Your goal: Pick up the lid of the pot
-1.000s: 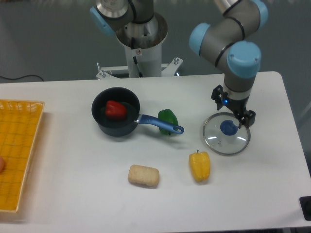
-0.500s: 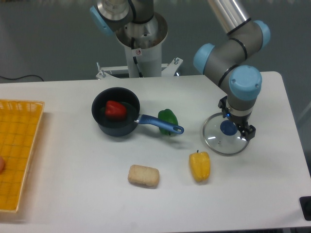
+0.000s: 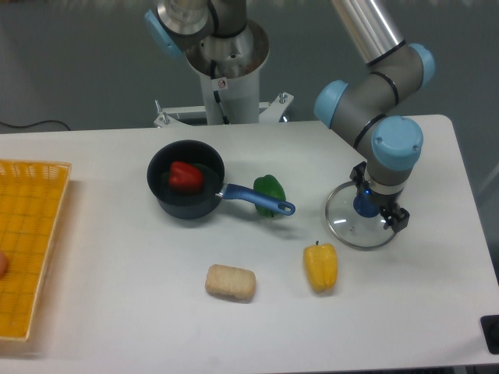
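Tool (image 3: pixel 380 195) spread over lid (image 3: pixel 347 224), yellow toy (image 3: pixel 320 267) near, pan handle (image 3: pixel 253 196) by green pepper (image 3: pixel 270 187).

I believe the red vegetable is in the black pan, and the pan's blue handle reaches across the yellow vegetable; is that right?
Not quite: the blue handle reaches across the green vegetable, not the yellow one, as the camera view shows. The red vegetable is indeed in the black pan.
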Action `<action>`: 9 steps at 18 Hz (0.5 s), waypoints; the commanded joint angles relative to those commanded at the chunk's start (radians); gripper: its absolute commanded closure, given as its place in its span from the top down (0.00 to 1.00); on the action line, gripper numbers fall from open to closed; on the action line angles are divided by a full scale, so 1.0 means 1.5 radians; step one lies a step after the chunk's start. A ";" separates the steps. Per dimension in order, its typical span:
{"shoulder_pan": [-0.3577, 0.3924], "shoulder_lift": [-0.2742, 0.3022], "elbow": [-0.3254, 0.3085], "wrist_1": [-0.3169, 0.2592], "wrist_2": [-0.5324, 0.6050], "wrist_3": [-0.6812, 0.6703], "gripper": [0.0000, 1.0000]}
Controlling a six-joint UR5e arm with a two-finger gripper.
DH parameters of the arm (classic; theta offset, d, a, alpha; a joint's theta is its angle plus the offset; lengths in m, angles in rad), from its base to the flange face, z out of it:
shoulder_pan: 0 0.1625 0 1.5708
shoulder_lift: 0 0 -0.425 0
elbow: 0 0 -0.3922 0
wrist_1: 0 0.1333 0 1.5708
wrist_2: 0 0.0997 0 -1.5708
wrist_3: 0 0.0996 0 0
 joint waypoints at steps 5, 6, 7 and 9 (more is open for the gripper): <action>0.000 -0.003 -0.005 0.000 0.000 0.000 1.00; 0.000 -0.003 -0.006 0.000 0.000 0.000 1.00; 0.000 -0.003 -0.008 0.001 0.000 0.000 1.00; 0.000 -0.003 -0.013 0.003 0.000 0.000 1.00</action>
